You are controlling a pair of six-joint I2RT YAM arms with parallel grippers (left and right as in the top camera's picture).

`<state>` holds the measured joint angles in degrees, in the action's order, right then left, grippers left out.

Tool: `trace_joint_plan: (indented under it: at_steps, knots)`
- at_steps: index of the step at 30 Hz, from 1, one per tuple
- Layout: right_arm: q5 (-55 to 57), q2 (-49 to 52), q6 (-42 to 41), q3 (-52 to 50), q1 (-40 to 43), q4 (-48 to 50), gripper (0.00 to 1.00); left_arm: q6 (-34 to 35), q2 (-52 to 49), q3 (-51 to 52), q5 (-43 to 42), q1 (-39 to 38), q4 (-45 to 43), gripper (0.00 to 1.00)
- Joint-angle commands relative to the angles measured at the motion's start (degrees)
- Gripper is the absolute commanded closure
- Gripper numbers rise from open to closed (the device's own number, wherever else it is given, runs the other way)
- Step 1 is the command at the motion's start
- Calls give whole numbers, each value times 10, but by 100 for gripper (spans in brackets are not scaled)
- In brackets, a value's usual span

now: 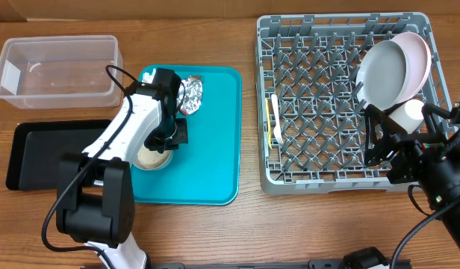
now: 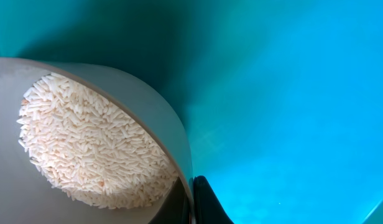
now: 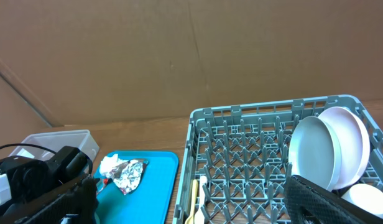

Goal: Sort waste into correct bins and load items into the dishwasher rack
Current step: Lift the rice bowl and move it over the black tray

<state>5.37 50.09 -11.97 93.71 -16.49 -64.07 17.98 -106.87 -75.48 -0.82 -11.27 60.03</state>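
Left gripper (image 1: 164,140) low, mid-left; right gripper (image 1: 403,123) high, far right.

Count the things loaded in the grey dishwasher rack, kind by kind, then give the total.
pale pink plate: 1
grey round dish: 1
white cup: 1
yellow spoon: 1
white fork: 1
Total in the dishwasher rack: 5

Grey rack (image 1: 319,82) near the right edge holds two dishes (image 1: 383,75); tub (image 1: 57,67) in the back-left corner; teal tray (image 1: 215,149) mid-table.
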Motion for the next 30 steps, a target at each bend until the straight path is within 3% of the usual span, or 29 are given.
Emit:
trace_joint_plan:
  at_steps: [1,16,22,30]
  knots:
    - [6,-3,0,0,3,3,0,-12,38,-15,-37,-1,-1,96]
    - [6,-3,0,0,3,3,0,-17,248,-15,-52,18,19,96]
    - [6,-3,0,0,3,3,0,-39,276,-15,-73,101,56,96]
    - [6,-3,0,0,3,3,0,-171,276,-15,-217,294,73,96]
